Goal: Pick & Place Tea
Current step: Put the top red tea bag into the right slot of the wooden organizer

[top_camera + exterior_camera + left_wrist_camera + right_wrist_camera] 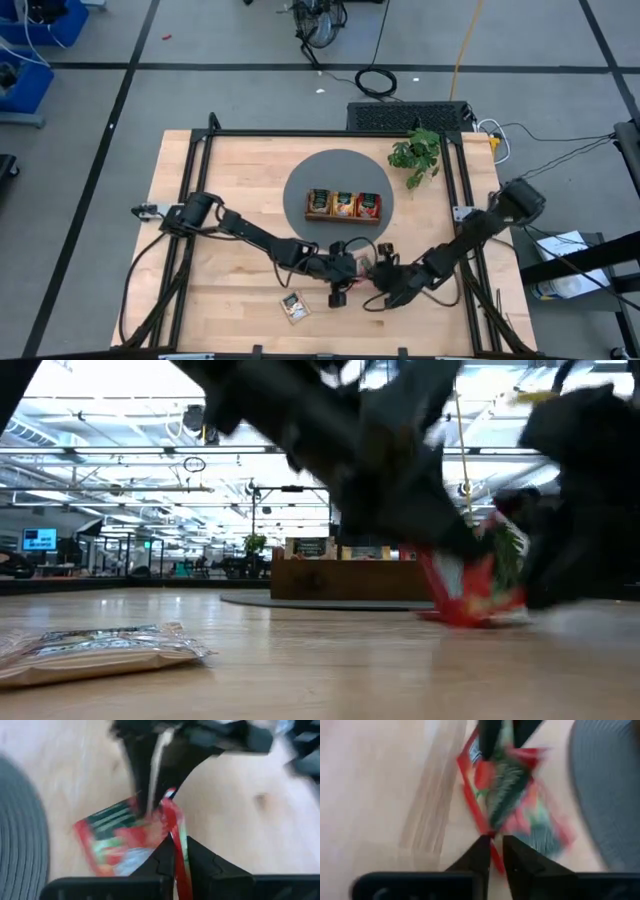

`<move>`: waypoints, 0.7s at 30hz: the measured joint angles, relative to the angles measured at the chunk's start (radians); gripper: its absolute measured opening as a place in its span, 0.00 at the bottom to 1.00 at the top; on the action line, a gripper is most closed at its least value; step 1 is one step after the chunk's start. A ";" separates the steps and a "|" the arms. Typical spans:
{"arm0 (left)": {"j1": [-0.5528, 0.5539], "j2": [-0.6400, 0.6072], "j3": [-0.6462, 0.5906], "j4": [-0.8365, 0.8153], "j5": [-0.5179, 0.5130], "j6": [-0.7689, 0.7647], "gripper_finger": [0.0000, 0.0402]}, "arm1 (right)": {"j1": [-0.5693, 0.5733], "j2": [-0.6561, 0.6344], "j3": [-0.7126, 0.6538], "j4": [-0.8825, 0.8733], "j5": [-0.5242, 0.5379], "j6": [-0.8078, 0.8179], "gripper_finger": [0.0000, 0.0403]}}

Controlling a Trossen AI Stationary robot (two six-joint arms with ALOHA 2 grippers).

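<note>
A red tea sachet (pixel 366 262) with a dark green top stands on edge between my two grippers, just in front of the grey round mat. My left gripper (pixel 350 270) comes at it from the left, my right gripper (pixel 380 272) from the right, and the left is shut on it while the right is opening. In the low view the red sachet (pixel 470 590) stands tilted, its lower edge by the tabletop. A cream-white sachet (pixel 294 307) lies flat on the wood to the near left. Three more sachets fill the brown wooden tray (pixel 343 216) on the grey round mat (pixel 300 180). My left gripper (pixel 177 857) pinches one red edge of the sachet (pixel 176 827) between its two fingers, coming at a slant from the table's left. The sachet stands tilted on edge ahead of the fingers. My right gripper (pixel 493 854) starts to let go of the opposite red edge (pixel 476 817) between its two fingers, coming from the table's right. The sachet spreads out ahead of the fingers, tilted, with its lower edge (pixel 470 618) at the tabletop.
A small green plant (pixel 418 155) stands at the far right of the table, beside the mat. Black frame rails run along the table's left, right and far sides. Bare wood lies to the near left around the cream sachet (pixel 95 650).
</note>
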 joint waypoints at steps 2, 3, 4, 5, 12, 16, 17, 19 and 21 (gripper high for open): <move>-0.010 -0.027 0.000 0.000 -0.024 0.029 0.06 | 0.023 -0.074 0.003 0.009 0.041 -0.012 0.16; -0.018 -0.042 0.000 -0.011 -0.035 0.043 0.05 | 0.037 -0.116 0.004 0.019 0.068 -0.015 0.20; -0.025 -0.057 0.000 -0.022 -0.049 0.058 0.03 | 0.049 -0.147 0.007 0.028 0.092 -0.013 0.23; -0.032 -0.065 0.000 -0.022 -0.063 0.076 0.02 | 0.062 -0.175 0.009 0.033 0.115 -0.004 0.26; -0.095 -0.097 0.000 -0.008 -0.226 0.209 0.08 | 0.122 -0.252 0.008 0.088 0.211 0.055 0.46; -0.121 -0.105 0.000 -0.007 -0.329 0.236 0.07 | 0.127 -0.251 0.008 0.113 0.212 0.122 0.53; -0.125 -0.105 0.000 -0.001 -0.353 0.238 0.06 | 0.127 -0.251 0.008 0.112 0.211 0.138 0.54; -0.131 -0.105 0.000 0.009 -0.378 0.248 0.03 | 0.128 -0.251 0.008 0.112 0.210 0.157 0.56; -0.132 -0.105 0.000 0.023 -0.381 0.255 0.02 | 0.122 -0.246 0.008 0.116 0.209 0.172 0.57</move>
